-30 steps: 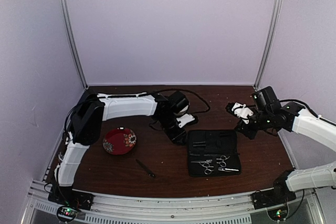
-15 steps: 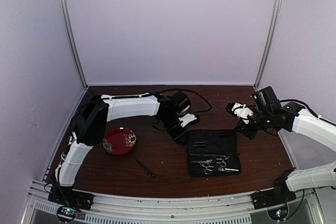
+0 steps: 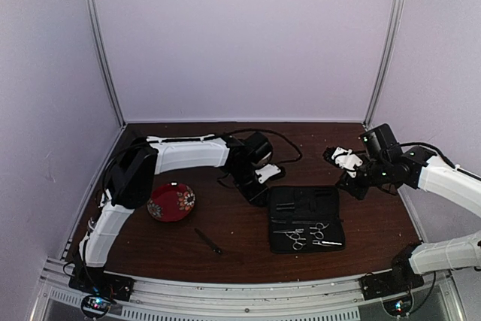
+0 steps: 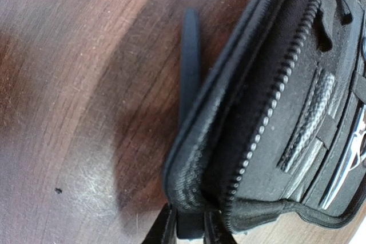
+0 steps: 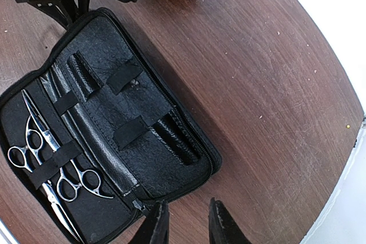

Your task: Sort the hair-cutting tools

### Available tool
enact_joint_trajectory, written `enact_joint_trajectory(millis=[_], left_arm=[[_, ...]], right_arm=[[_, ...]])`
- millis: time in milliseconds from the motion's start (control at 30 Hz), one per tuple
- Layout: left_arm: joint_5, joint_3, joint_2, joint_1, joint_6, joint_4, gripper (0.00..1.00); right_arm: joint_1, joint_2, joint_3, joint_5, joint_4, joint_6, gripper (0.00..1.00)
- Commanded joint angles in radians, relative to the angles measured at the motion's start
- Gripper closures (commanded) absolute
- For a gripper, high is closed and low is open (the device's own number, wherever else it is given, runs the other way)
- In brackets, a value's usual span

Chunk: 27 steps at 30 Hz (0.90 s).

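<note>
From above, the black case (image 3: 307, 202) lies open on the brown counter (image 3: 240, 227). Both silver scissors are strapped in the half toward the arm bases. The nearer scissors (image 3: 320, 228), closer to the right gripper (image 3: 352, 186), turns its ring handles toward that gripper. The farther scissors (image 3: 299, 240) lies just beyond it with its rings turned the other way. Both are slim, bright metal. The thin black stick (image 3: 208, 240) lies bare on the counter, well apart from the left gripper (image 3: 257, 190) and on its arm-base side, between the red plate (image 3: 171, 201) and the case. The left gripper is at one far corner of the case and the right gripper hangs off the opposite side. How wide either gripper stands cannot be told from up here

The left wrist view settles its own gripper: the jaws are drawn narrow on the end of a second black stick, which runs under the corner of the case's zipped rim and fills the gap between the fingertips (image 4: 166, 228). Zip teeth run away from the gripper, and a sliver of silver blade glints at the far edge

The right wrist view shows its fingertips (image 5: 155, 224) apart with a modest gap, only bare counter between them, just off the case's edge and holding nothing. Only this view shows the scissors plainly: they lie head to tail under one elastic strap, ring handles at opposite ends
</note>
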<state>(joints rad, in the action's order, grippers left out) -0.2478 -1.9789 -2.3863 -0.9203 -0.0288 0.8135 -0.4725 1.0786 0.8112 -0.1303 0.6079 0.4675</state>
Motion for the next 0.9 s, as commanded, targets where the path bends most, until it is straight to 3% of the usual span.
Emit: enact_joint_trajectory(millis=[0, 367, 633, 867], left_arm=[[-0.018, 0.003, 0.041, 0.009, 0.002, 0.012, 0.83], [-0.043, 0.278, 0.249, 0.014, -0.008, 0.104, 0.85], [-0.352, 0.424, 0.298, 0.015, 0.025, 0.105, 0.85], [-0.440, 0.443, 0.271, 0.040, 0.043, 0.122, 0.84]], right_arm=[[0.007, 0.004, -0.009, 0.012, -0.017, 0.000, 0.76], [0.006, 0.016, -0.005, -0.002, -0.012, 0.005, 0.76], [0.006, 0.024, -0.005, -0.009, -0.008, 0.006, 0.76], [0.006, 0.032, -0.001, -0.015, -0.002, 0.007, 0.76]])
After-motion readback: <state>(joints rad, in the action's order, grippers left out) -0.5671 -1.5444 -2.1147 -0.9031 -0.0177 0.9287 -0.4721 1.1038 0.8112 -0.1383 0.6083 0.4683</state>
